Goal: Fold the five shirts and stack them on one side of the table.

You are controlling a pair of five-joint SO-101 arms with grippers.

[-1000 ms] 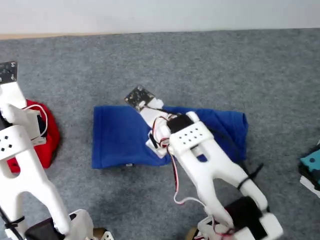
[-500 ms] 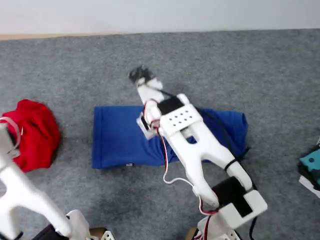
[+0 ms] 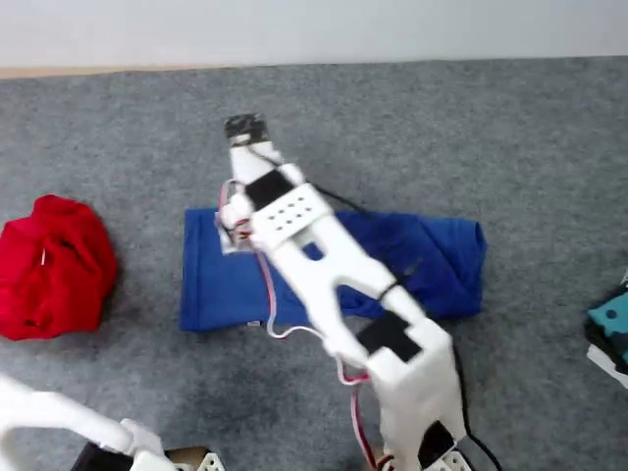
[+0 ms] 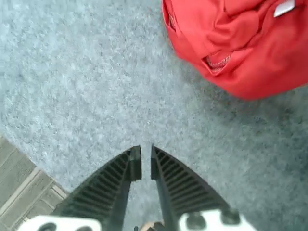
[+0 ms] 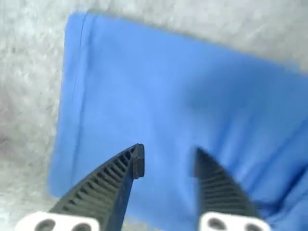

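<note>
A blue shirt (image 3: 432, 265) lies folded into a long band at the table's middle. My right arm (image 3: 289, 216) stretches across it toward its left end. In the right wrist view my right gripper (image 5: 168, 166) hangs open just above the blue shirt (image 5: 192, 86), near its hemmed end, with nothing between its fingers. A crumpled red shirt (image 3: 54, 270) sits at the table's left side. In the left wrist view my left gripper (image 4: 142, 161) is shut and empty over bare grey carpet, a short way off the red shirt (image 4: 240, 43).
Grey carpet (image 3: 471, 128) covers the table. A teal garment (image 3: 613, 319) lies at the right edge. The table's edge, with wooden floor (image 4: 17, 190) beyond it, shows close to my left gripper. Part of the left arm (image 3: 49, 417) sits at the near left corner.
My right arm has swung left and farther out over the blue shirt. My left arm has drawn back from the red shirt toward the near left corner, uncovering the shirt.
</note>
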